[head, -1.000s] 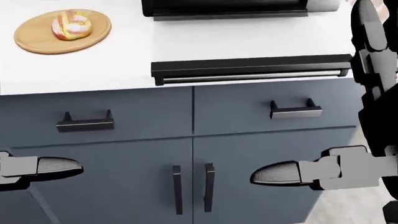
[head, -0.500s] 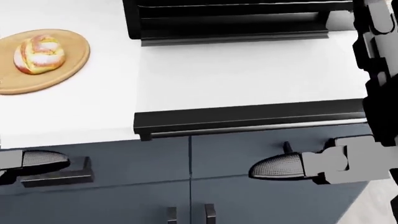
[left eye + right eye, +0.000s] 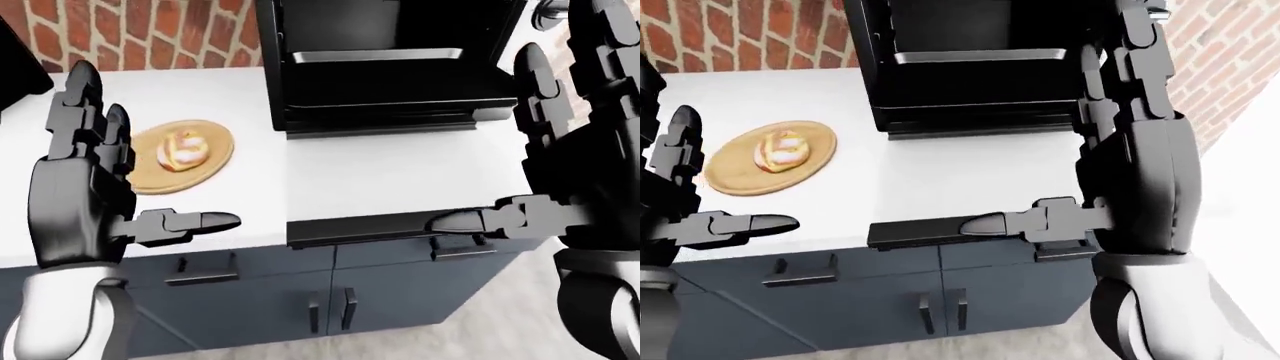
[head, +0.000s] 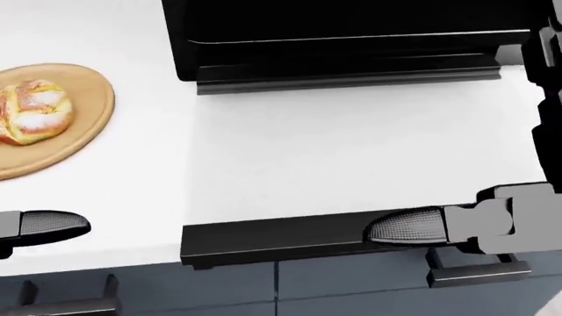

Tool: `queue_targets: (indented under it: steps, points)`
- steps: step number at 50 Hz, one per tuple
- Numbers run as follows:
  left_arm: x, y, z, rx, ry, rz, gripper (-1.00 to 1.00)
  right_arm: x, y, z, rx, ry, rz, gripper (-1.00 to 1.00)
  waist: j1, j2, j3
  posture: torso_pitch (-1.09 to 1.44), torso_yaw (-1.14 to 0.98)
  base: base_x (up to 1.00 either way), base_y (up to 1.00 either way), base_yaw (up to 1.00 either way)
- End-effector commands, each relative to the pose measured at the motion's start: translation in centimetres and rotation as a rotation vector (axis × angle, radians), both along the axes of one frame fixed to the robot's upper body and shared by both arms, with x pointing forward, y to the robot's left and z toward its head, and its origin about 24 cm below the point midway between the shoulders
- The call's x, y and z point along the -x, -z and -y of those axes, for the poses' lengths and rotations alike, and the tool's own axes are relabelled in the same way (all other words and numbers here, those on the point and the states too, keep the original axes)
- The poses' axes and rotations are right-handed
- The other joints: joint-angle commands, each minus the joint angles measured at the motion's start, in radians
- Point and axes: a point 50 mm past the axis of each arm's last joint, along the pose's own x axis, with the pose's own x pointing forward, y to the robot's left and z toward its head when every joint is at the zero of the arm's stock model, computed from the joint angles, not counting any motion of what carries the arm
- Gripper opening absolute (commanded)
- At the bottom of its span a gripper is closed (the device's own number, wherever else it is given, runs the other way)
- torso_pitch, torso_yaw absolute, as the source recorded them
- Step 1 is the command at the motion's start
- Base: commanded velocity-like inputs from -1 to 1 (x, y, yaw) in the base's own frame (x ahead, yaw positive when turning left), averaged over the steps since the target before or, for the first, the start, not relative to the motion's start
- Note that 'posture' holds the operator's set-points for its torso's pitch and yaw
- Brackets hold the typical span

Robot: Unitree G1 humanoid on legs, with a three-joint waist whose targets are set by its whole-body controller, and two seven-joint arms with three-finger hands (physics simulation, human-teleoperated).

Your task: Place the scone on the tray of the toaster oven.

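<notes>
L-eye view: I'm holding my left hand (image 3: 85, 199) up at the view's left, fingers spread wide, gripping nothing, thumb pointing right over the counter edge (image 3: 200, 244). Scone (image 3: 184, 148) is sitting on the round wooden board (image 3: 215, 161), just right of that hand, apart from it. Toaster oven (image 3: 390, 60) is standing open at top, tray (image 3: 378, 55) showing inside; bare white counter is lying btwn board and oven door.

Head view: scone is showing at left edge; right thumb is hovering over the dark strip (image 4: 272, 243) at the counter's bottom edge.

R-eye view: my right hand (image 3: 1130, 180) is standing upright, fingers wide, empty, partly covering the oven's right side. Drawer handles (image 3: 800, 276) are showing below.
</notes>
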Motion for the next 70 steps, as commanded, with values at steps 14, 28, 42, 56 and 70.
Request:
queue_targets:
  steps: [14,28,42,56,70]
  points:
    - [0.4,-1.1,0.0,-0.014,-0.005,0.063,1.00,0.6,-1.3,0.2,0.005,0.005,0.067,1.00,0.016,-0.067,-0.009,0.00,0.00,0.00,0.00,0.00]
    - [0.4,-1.0,-0.1,-0.011,-0.009,0.060,1.00,0.5,-1.2,0.1,0.006,0.009,0.073,1.00,0.006,-0.051,-0.020,0.00,0.00,0.00,0.02,0.00]
    - [0.5,-0.7,0.0,-0.013,-0.005,0.053,1.00,0.5,-1.0,0.3,0.001,0.016,0.071,1.00,-0.006,0.036,-0.002,0.00,0.00,0.00,0.21,0.00]
    - [0.3,-1.0,0.1,-0.020,-0.002,0.056,1.00,0.9,-1.9,0.5,-0.015,0.019,0.095,1.00,0.006,-0.023,0.008,0.00,0.00,0.00,0.06,0.00]
    - [0.5,-0.7,-0.1,-0.019,-0.007,0.053,1.00,0.9,-1.7,0.6,-0.024,0.020,0.098,1.00,0.037,-0.113,0.023,0.00,0.00,0.02,0.00,0.00]
